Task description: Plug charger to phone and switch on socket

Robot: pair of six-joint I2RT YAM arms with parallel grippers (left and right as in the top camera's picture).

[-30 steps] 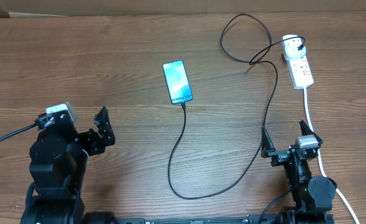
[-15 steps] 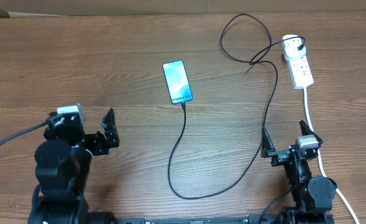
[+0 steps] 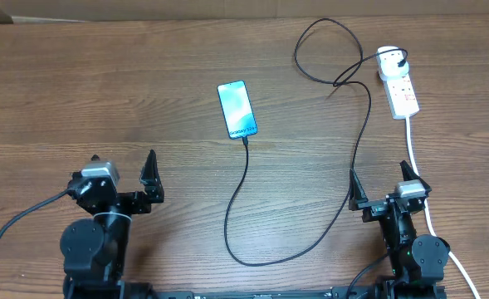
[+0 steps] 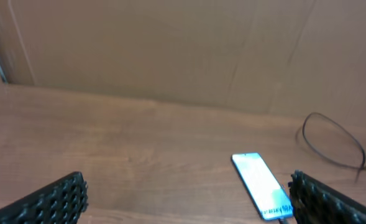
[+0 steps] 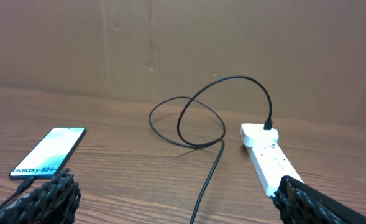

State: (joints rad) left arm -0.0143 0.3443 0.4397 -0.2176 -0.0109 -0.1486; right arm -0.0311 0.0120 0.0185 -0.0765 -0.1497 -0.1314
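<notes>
Left arm (image 3: 95, 242): shifted slightly rightward, its body now lower in the overhead view. Left tool (image 3: 123, 162): carried slightly rightward, turned to face the far side.

Left of the phone (image 3: 237, 109), the table (image 3: 103, 91) offered open passage. Below and right of the phone, the charger (image 3: 247, 158) cable lay looped across approach; the socket (image 3: 399, 83) stood farther right
</notes>
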